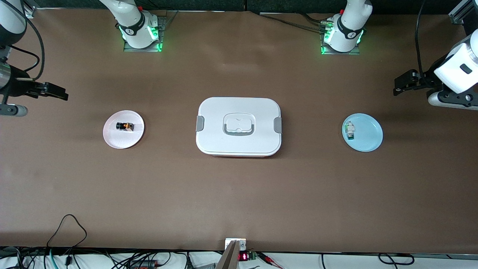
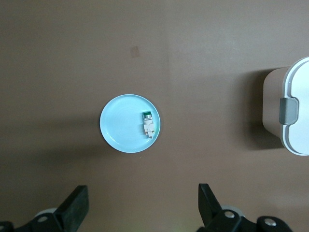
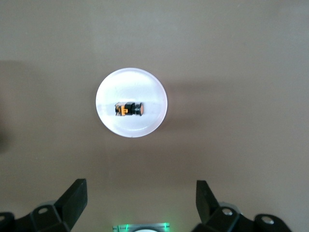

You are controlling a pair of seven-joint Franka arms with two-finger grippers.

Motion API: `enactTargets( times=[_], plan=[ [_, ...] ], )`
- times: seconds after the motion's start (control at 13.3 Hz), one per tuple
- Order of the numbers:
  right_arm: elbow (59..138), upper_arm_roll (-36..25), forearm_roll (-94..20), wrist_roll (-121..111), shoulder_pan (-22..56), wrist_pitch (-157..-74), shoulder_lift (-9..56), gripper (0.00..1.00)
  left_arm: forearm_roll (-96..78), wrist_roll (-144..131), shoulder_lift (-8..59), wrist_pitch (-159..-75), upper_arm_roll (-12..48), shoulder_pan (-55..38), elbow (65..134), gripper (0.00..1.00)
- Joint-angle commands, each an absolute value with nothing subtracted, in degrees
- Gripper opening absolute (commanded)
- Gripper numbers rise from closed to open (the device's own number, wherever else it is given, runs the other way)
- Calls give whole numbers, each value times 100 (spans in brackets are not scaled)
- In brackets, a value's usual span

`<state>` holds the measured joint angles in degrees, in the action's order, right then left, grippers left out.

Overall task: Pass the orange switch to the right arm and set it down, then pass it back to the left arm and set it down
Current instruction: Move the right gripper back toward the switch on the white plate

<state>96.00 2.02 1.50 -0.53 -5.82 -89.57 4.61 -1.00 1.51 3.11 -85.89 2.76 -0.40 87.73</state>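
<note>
On pink plate [image 1: 123, 140], toward right arm's end of worktop: orange switch [image 1: 124, 126]. Box [image 1: 239, 126] mid-worktop. Left gripper [image 2: 143, 205] and right gripper [image 3: 141, 200]: raised, fully open, empty.

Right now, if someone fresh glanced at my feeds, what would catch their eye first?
Probably the big white box at the table's middle, between two small plates. The orange switch lies on the pink plate toward the right arm's end; a white-and-green component lies on the blue plate toward the left arm's end. The right gripper and left gripper hang open above their plates, holding nothing.
</note>
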Motion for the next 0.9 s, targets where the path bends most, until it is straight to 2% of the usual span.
enactTargets(
  times=[0.0, 0.45, 0.83],
  plan=[
    [9528, 220, 79, -36, -466, -8929, 693, 100, -70, 290, 290, -8569, 281, -26, 8754, 100],
    [9554, 211, 167, -35, -457, -9483, 1423, 100, -70, 255, 290, -8587, 281, -35, 8754, 100],
    [10729, 220, 105, 255, -448, -10658, 1371, 100, -70, 255, 290, -8596, 281, -35, 8745, 100]
  ],
)
